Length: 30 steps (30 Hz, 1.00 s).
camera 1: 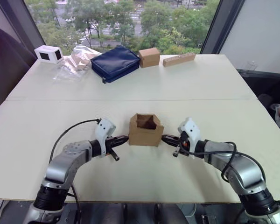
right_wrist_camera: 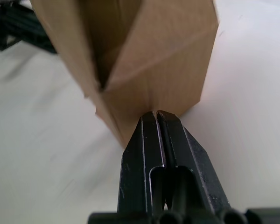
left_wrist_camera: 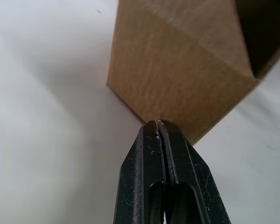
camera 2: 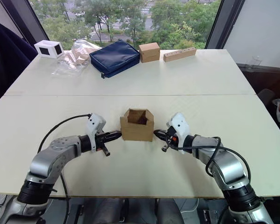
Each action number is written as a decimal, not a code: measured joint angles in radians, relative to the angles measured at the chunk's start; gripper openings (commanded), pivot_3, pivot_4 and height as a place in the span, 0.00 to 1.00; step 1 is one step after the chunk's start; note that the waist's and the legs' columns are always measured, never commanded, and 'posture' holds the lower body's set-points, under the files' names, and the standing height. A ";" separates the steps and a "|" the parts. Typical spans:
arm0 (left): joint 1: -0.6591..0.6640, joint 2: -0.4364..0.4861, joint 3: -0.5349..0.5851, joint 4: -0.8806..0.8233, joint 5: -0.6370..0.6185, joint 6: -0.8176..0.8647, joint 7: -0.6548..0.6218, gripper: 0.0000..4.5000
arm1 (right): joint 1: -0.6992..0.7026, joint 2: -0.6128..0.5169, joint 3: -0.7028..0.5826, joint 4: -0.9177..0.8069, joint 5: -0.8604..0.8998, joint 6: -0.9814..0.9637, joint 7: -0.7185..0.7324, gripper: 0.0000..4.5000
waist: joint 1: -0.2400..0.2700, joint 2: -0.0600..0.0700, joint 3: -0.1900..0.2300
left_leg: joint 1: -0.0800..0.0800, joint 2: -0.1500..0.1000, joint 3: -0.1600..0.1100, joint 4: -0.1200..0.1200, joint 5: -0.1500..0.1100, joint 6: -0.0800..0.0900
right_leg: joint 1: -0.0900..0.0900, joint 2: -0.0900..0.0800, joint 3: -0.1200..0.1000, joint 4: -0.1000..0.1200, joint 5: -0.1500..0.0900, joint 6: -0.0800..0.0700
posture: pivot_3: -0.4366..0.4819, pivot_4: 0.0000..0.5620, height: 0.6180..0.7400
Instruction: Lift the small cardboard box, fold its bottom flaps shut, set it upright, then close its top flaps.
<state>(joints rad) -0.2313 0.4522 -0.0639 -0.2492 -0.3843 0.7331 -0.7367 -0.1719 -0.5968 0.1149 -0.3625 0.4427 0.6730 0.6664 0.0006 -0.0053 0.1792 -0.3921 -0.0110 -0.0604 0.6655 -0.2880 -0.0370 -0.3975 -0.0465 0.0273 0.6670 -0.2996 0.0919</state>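
While the small cardboard box (camera 1: 145, 130) sits upright on the table (camera 1: 130, 84) with its top open, both arms are pinching it from the sides. Left gripper (camera 1: 122, 139) is touching the box's left wall, right gripper (camera 1: 166, 138) is touching its right wall, so the box is dead centre between them and neither arm looks nearer. Jaws on both are pressed fully together with nothing between them; they're pushing with the tips, not grabbing.

Box looks roughly cube-ish, slightly taller than wide, open mouth facing up. The top flaps (camera 1: 147, 116) stand up around the opening, not folded in yet. Can't see the bottom flaps from here since it's resting on them, so my guess is they're already shut and closing the top is what's left.

Head views give the whole layout: the tips sit low on each wall, level with each other. Wrist views add the contact detail. Left one shows its tips meeting a bottom corner edge of the box; right one looks up into the fold of a flap above its tips.
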 measured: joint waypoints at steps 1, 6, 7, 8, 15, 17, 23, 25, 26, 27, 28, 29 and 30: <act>0.007 0.005 -0.001 -0.009 0.000 0.002 0.000 0.00 | 0.010 -0.001 0.000 -0.013 0.004 0.010 0.003 0.00 | -0.002 0.000 0.000 | 0.000 0.000 0.000 0.000 0.000 0.000 | 0.000 0.000 0.000 0.000 0.000 0.000 | 0.48 0.27 1.00; 0.025 0.021 -0.002 -0.030 -0.014 0.026 -0.004 0.00 | 0.023 -0.001 -0.008 -0.048 0.011 0.033 0.007 0.00 | -0.011 0.000 0.000 | 0.000 0.000 0.000 0.000 0.000 0.000 | 0.000 0.000 0.000 0.000 0.000 0.000 | 0.48 0.27 1.00; 0.027 0.024 -0.002 -0.032 -0.019 0.027 -0.007 0.00 | 0.027 -0.001 -0.010 -0.049 0.011 0.037 0.007 0.00 | -0.012 0.000 0.000 | 0.000 0.000 0.000 0.000 0.000 0.000 | 0.000 0.000 0.000 0.000 0.000 0.000 | 0.48 0.27 1.00; 0.029 0.025 -0.002 -0.033 -0.021 0.027 -0.009 0.00 | 0.030 -0.001 -0.010 -0.049 0.011 0.040 0.007 0.00 | -0.012 0.000 0.000 | 0.000 0.000 0.000 0.000 0.000 0.000 | 0.000 0.000 0.000 0.000 0.000 0.000 | 0.48 0.27 1.00; 0.028 0.038 -0.002 -0.037 -0.043 0.044 -0.022 0.00 | 0.029 -0.005 -0.018 -0.048 -0.001 0.035 0.008 0.00 | -0.012 0.000 0.000 | 0.000 0.000 0.000 0.000 0.000 0.000 | 0.000 0.000 0.000 0.000 0.000 0.000 | 0.48 0.27 1.00; 0.027 0.061 0.000 -0.037 -0.060 0.049 -0.037 0.00 | 0.027 -0.017 -0.032 -0.046 -0.009 0.026 0.007 0.00 | -0.012 0.000 0.000 | 0.000 0.000 0.000 0.000 0.000 0.000 | 0.000 0.000 0.000 0.000 0.000 0.000 | 0.48 0.27 1.00; -0.028 0.181 0.074 -0.022 -0.153 0.095 -0.140 0.00 | 0.013 -0.101 -0.101 -0.051 -0.006 0.012 0.046 0.00 | -0.012 0.000 0.000 | 0.000 0.000 0.000 0.000 0.000 0.000 | 0.000 0.000 -0.001 0.000 0.000 0.000 | 0.48 0.27 1.00; -0.068 0.203 0.104 -0.004 -0.178 0.104 -0.158 0.00 | 0.006 -0.110 -0.127 -0.061 0.011 0.019 0.056 0.00 | -0.012 0.000 0.000 | 0.000 0.000 0.000 0.000 0.000 0.000 | 0.001 0.001 -0.001 -0.001 0.000 0.000 | 0.48 0.27 1.00; -0.102 0.207 0.121 0.017 -0.193 0.110 -0.165 0.00 | -0.007 -0.109 -0.150 -0.065 0.038 0.030 0.060 0.00 | -0.012 0.000 0.000 | 0.000 0.000 0.000 0.000 0.000 0.000 | 0.001 0.001 -0.001 -0.001 0.000 0.000 | 0.48 0.27 1.00; -0.132 0.208 0.131 0.032 -0.205 0.113 -0.171 0.00 | -0.023 -0.108 -0.176 -0.067 0.067 0.043 0.067 0.00 | -0.011 0.000 0.000 | 0.000 0.000 0.000 0.000 0.000 0.000 | 0.001 0.001 -0.001 -0.001 0.000 0.000 | 0.48 0.27 1.00; -0.163 0.210 0.139 0.041 -0.219 0.117 -0.177 0.00 | -0.044 -0.108 -0.203 -0.071 0.098 0.055 0.071 0.00 | -0.012 0.000 0.000 | 0.000 0.000 0.000 0.000 0.000 0.000 | 0.001 0.001 -0.001 -0.001 0.000 0.000 | 0.48 0.27 1.00; -0.189 0.212 0.141 0.044 -0.233 0.126 -0.182 0.00 | -0.065 -0.108 -0.222 -0.075 0.125 0.068 0.075 0.00 | -0.012 0.000 0.000 | 0.000 0.000 0.000 0.000 0.000 0.000 | 0.001 0.001 -0.001 -0.001 0.000 0.000 | 0.48 0.27 1.00; -0.216 0.211 0.139 0.046 -0.243 0.132 -0.189 0.00 | -0.092 -0.107 -0.231 -0.083 0.149 0.081 0.077 0.00 | -0.013 0.000 0.000 | 0.000 0.000 0.000 0.000 0.000 0.000 | 0.001 0.001 -0.001 -0.001 0.000 0.000 | 0.48 0.27 1.00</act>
<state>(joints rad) -0.4477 0.6634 0.0754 -0.2034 -0.6275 0.8653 -0.9258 -0.2643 -0.7036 -0.1156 -0.4452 0.5913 0.7541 0.7436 -0.0120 -0.0054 0.1793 -0.3919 -0.0113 -0.0607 0.6653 -0.2881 -0.0369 -0.3968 -0.0455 0.0263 0.6664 -0.2996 0.0919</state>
